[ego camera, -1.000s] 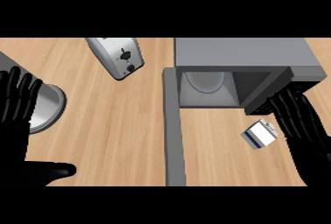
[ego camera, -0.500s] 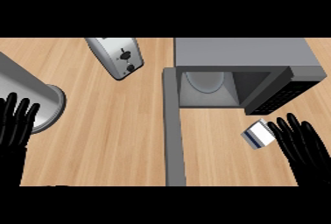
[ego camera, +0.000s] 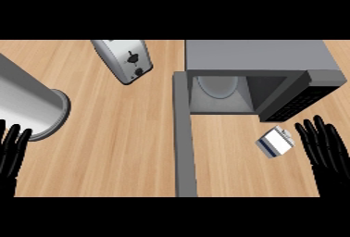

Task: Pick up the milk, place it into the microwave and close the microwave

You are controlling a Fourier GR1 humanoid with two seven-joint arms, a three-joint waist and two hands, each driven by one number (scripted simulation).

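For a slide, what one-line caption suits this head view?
Open right hand beside the milk carton lying on the counter, open microwave waiting behind.

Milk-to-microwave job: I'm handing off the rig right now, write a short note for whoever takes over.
Right hand: open, fingers straight, just right of the milk, not touching it.
Left hand: open, still moving down at the lower left edge.
Milk: lying on the counter in front of the microwave, below its control panel.
Microwave: door swung fully open, cavity showing only its turntable.
Done: nothing yet; milk not grasped.
Left: grasp the milk, place it inside, close the door.
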